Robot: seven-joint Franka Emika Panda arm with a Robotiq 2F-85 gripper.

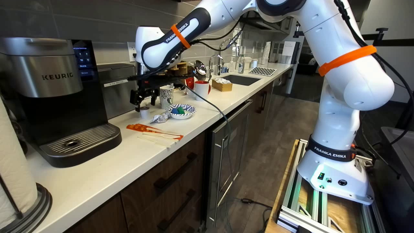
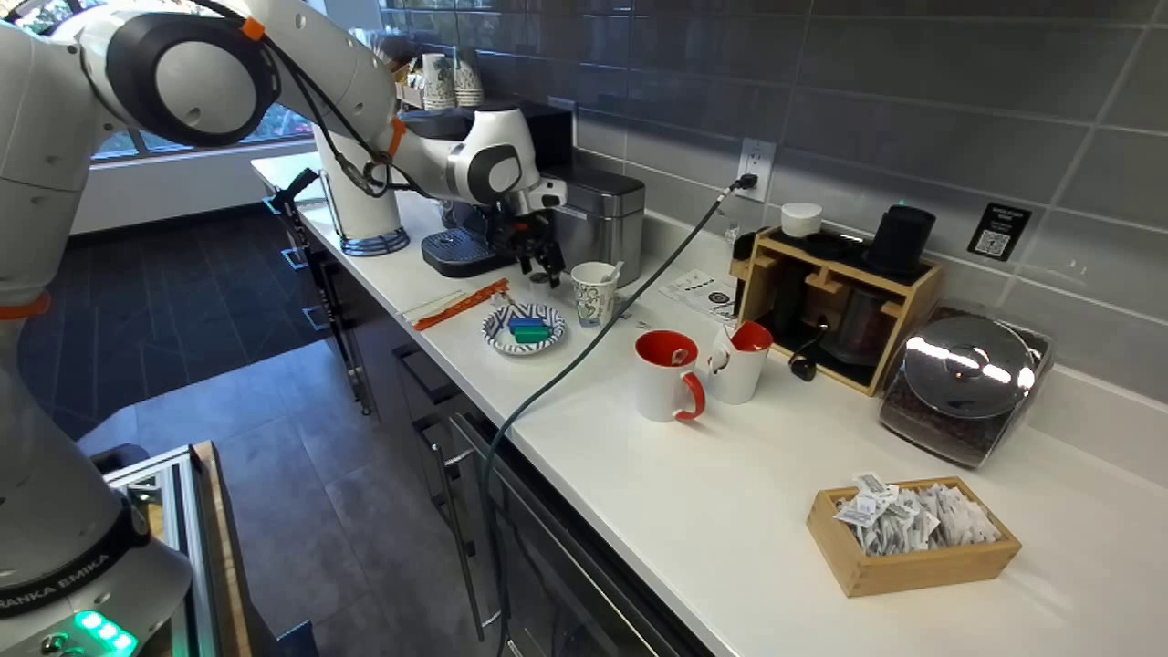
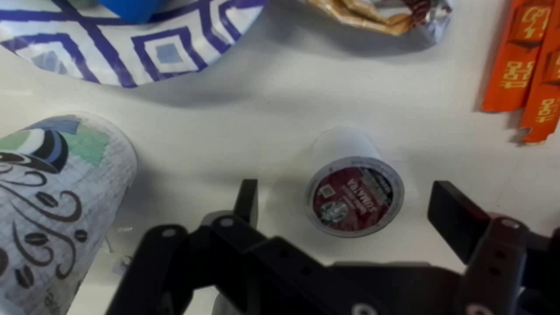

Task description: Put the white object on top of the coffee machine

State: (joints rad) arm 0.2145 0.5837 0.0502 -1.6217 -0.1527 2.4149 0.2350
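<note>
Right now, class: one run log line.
black gripper: open over round white coffee pod; pod: ungripped on white counter; black-and-silver coffee machine: pod not placed

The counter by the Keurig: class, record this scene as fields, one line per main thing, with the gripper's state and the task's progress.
pod: white, maroon lid up, standing on the counter
gripper: open, fingers either side of the pod, gaps showing
coffee machine: Keurig, display lit
paper cup: patterned, near the pod
plate: holds a blue item and a green item
progress: pod not yet on the coffee machine
</note>
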